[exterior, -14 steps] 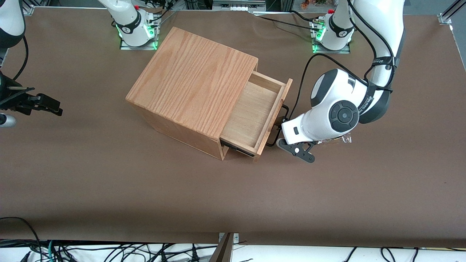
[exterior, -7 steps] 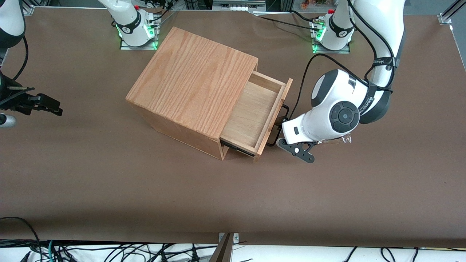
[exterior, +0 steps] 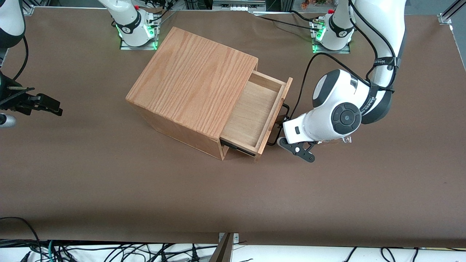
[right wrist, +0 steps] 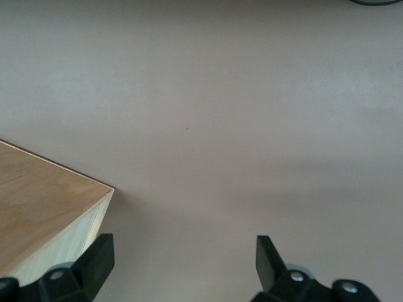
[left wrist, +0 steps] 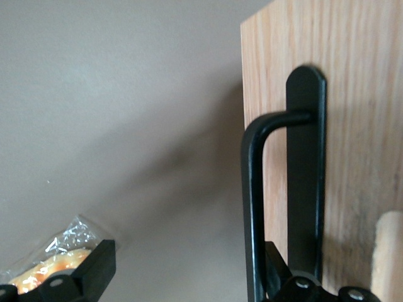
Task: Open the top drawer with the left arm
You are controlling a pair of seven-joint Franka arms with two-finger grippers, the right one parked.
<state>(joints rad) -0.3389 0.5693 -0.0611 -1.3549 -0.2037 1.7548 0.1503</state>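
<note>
Table (exterior: 109,189) fills the front view, covered edge to edge in plain matte brown sheet. Light is even and from overhead, with a soft darker band along the near edge. Two metal plates (exterior: 138,44) sit at the edge farthest from the camera, lit by a green glow. Past that edge are aluminium framing (exterior: 447,15) and clutter too small to identify. Below the near edge, black cables (exterior: 109,251) are tangled over a white surface, one of them teal. In the wrist views the sheet reads paler, grey-beige. Gripper (exterior: 279,128) is well above the sheet toward the working arm's end.
</note>
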